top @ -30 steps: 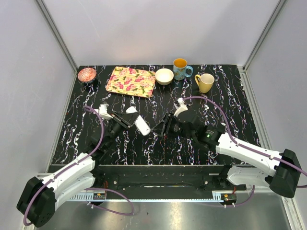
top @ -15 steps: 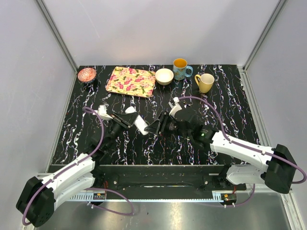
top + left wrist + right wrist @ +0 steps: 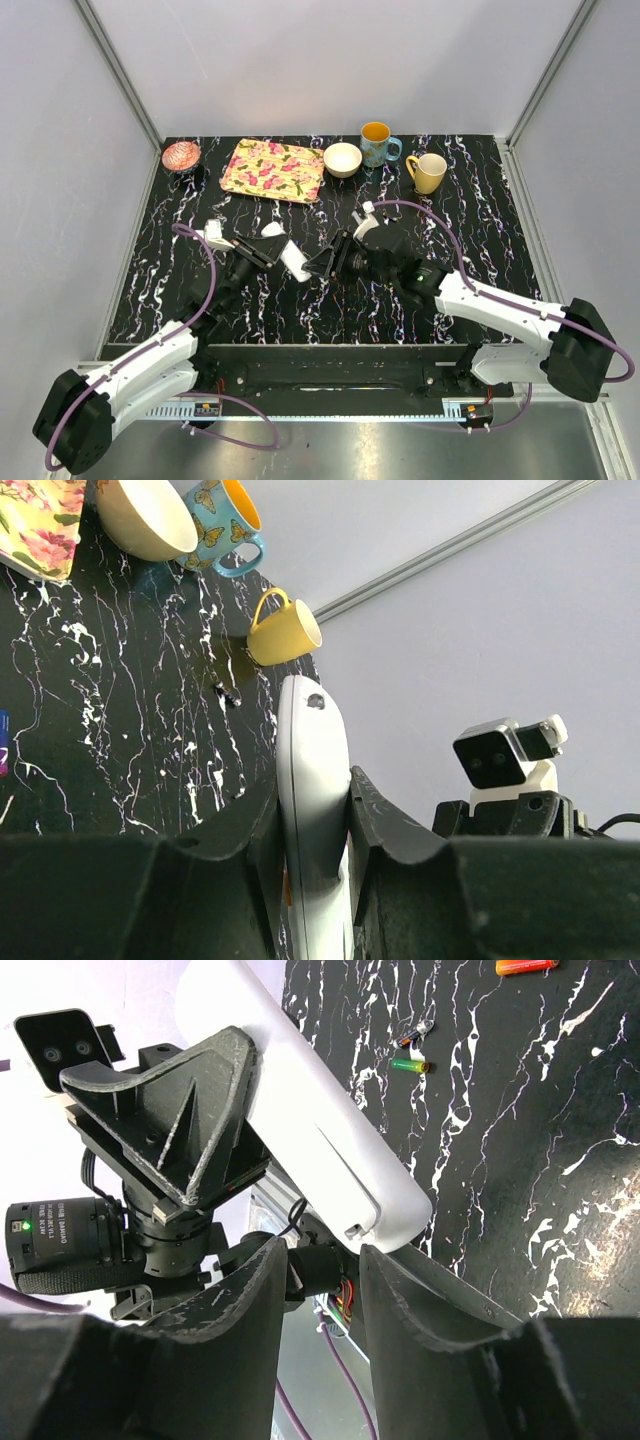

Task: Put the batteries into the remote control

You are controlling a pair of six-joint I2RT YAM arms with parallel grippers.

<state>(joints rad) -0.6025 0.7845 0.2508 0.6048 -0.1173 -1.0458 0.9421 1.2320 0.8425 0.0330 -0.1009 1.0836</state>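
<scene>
At mid-table, the left gripper (image 3: 272,243) is clamped on the remote control (image 3: 296,264), holding it off the table (image 3: 480,220) with its free end toward the right arm, probably to present the battery bay. The right gripper (image 3: 318,265) sits at that end, jaws half apart, nothing visible between them. A green battery (image 3: 408,1064) lies loose below.

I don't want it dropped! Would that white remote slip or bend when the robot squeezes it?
Probably stiff: the remote control juts straight from the left gripper without sagging. Its smooth glossy shell may slip. It's slim, so likely light.
</scene>
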